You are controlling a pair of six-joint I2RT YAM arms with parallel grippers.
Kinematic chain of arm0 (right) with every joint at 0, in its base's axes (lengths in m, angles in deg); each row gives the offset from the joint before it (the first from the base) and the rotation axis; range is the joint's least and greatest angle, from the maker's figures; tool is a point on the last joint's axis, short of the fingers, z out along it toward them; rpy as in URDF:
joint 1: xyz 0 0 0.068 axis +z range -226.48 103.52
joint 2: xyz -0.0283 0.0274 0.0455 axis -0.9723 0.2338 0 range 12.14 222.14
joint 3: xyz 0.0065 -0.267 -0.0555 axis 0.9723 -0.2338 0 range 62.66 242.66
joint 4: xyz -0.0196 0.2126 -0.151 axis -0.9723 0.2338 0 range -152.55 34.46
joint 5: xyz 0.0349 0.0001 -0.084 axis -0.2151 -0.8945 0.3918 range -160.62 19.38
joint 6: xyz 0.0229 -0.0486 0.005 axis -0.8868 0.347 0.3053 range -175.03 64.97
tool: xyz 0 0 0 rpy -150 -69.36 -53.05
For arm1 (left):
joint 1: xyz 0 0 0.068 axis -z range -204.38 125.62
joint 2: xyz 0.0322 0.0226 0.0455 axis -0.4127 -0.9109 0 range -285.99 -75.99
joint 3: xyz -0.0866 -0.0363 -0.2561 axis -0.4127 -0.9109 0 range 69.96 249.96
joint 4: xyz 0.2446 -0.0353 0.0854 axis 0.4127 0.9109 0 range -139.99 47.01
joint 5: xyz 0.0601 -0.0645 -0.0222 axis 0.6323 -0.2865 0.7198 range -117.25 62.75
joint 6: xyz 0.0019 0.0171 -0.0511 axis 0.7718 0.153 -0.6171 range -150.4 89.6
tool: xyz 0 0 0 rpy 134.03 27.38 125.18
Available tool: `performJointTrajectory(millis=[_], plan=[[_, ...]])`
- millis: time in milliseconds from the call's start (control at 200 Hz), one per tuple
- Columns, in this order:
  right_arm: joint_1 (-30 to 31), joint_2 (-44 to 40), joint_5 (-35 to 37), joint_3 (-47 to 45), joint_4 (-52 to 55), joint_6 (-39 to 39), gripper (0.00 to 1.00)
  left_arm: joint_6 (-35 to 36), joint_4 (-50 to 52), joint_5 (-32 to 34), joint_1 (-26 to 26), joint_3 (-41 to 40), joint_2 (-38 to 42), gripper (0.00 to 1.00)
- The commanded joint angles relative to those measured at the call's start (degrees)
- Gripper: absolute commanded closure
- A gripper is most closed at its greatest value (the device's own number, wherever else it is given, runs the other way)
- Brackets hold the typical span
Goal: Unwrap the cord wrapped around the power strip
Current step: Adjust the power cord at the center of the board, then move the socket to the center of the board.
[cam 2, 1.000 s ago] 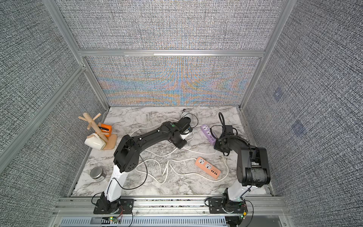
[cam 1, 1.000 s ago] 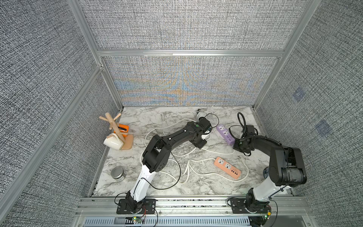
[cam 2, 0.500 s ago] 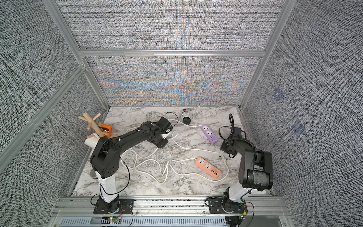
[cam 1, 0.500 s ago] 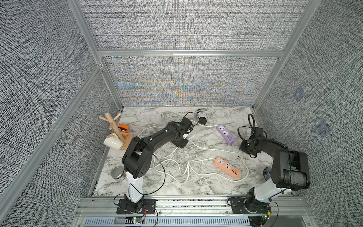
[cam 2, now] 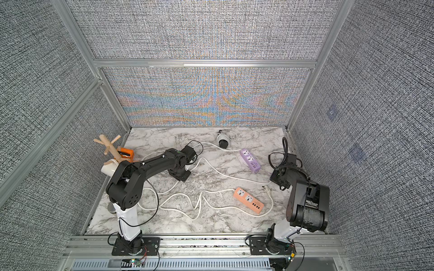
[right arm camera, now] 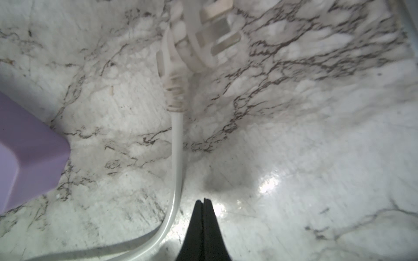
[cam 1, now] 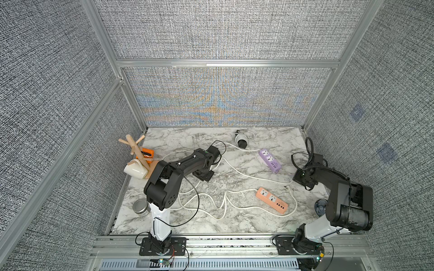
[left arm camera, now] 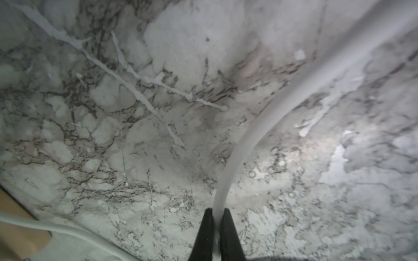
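The purple power strip lies flat at the back right of the marble table, with no cord wound on it. Loose white cord snakes across the table. My left gripper is shut on this cord, low over the table left of centre. My right gripper is shut and empty, close to the table by the right edge. Beside it runs cord ending in a white plug. A corner of the purple strip shows nearby.
An orange power strip lies front right with its own loose white cord. A wooden mug tree with a white mug stands far left, a metal tin front left, and a small round black-and-white device at the back.
My left arm has swung left from beside the purple strip, drawing the white cord with it. My right gripper has drawn back from the strip toward the right edge.
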Motion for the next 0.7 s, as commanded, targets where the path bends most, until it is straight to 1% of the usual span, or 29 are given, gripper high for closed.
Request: performJointTrajectory(millis=[0,80,145,195,235,275,375,525,596,691], plan=[[0.99,-1.75,-2.38,1.37,0.31,1.37,0.99,-0.97,1.28,1.90,0.02,1.66,-0.63,0.86],[3.36,-3.81,-3.91,3.15,1.50,2.56,0.94,-0.83,1.58,2.28,0.02,3.37,-0.77,0.69],[5.88,-5.19,-5.60,4.95,2.00,3.18,0.88,-0.67,2.22,3.04,0.02,4.75,-0.97,0.57],[7.90,-5.38,-6.68,6.65,2.35,3.25,0.84,-0.35,2.51,3.45,0.02,5.59,-1.00,0.45],[9.79,-5.12,-6.98,8.04,2.67,3.12,0.80,-0.13,2.82,3.70,0.02,6.14,-0.94,0.40],[11.71,-4.61,-6.97,9.56,2.96,2.83,0.79,0.10,3.15,3.96,0.02,6.82,-0.79,0.36],[17.31,-2.47,-6.51,12.79,3.30,1.53,0.78,0.42,4.05,4.75,0.02,8.13,-0.15,0.30],[24.72,1.69,-9.19,15.06,1.29,-1.19,0.79,0.74,4.40,5.22,0.02,8.93,1.74,0.25],[26.20,4.15,-10.26,15.55,-0.09,-2.39,0.80,0.87,4.13,4.96,0.01,9.23,2.49,0.23],[26.15,7.32,-10.17,15.91,-1.58,-3.26,0.80,1.11,3.30,4.02,0.01,9.49,3.51,0.19]])
